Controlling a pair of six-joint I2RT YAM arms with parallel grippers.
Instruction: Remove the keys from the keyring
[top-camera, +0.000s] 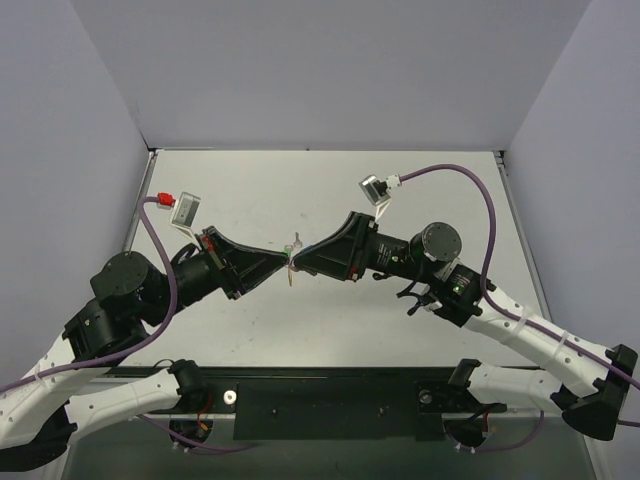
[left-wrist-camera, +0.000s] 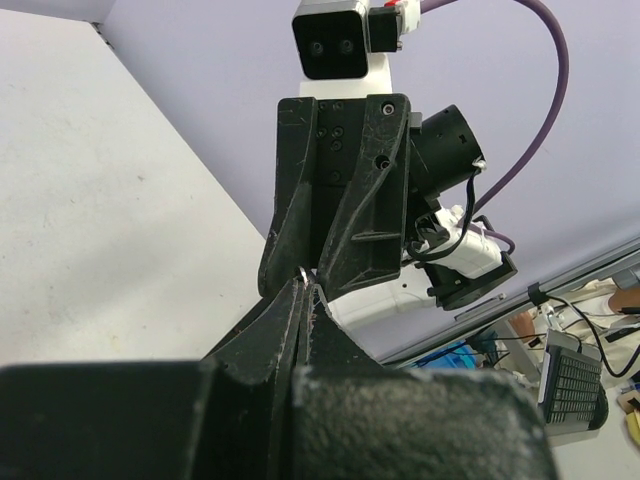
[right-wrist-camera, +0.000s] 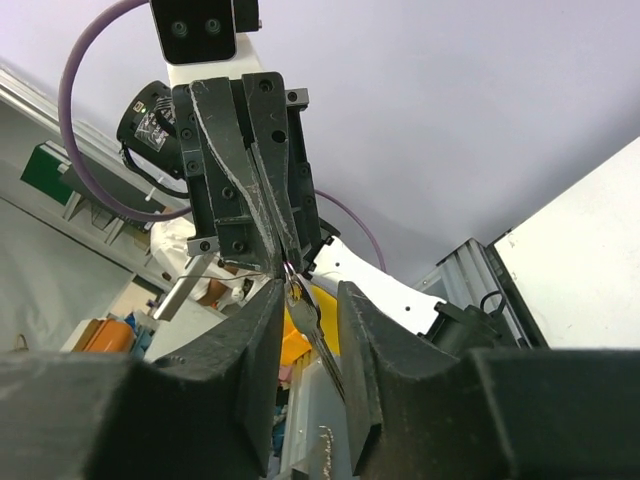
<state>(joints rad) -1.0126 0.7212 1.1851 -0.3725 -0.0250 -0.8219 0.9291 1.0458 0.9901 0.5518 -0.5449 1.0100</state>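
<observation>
Left gripper (left-wrist-camera: 303, 292), fully closed, is pinching the one keyring (right-wrist-camera: 288, 270); one key (right-wrist-camera: 306, 314) is hanging untouched between right gripper's (right-wrist-camera: 310, 292) parted fingers.

left gripper (top-camera: 285, 262) and right gripper (top-camera: 298, 263) tip to tip over the table (top-camera: 330, 190) middle, keyring (right-wrist-camera: 289, 270) at the left tips, key (right-wrist-camera: 310, 322) between the right fingers

No readable text, brand, number or sign. Only a pale sticker (right-wrist-camera: 150, 113) on a round motor housing (right-wrist-camera: 135, 125), print too blurred to make out.
</observation>
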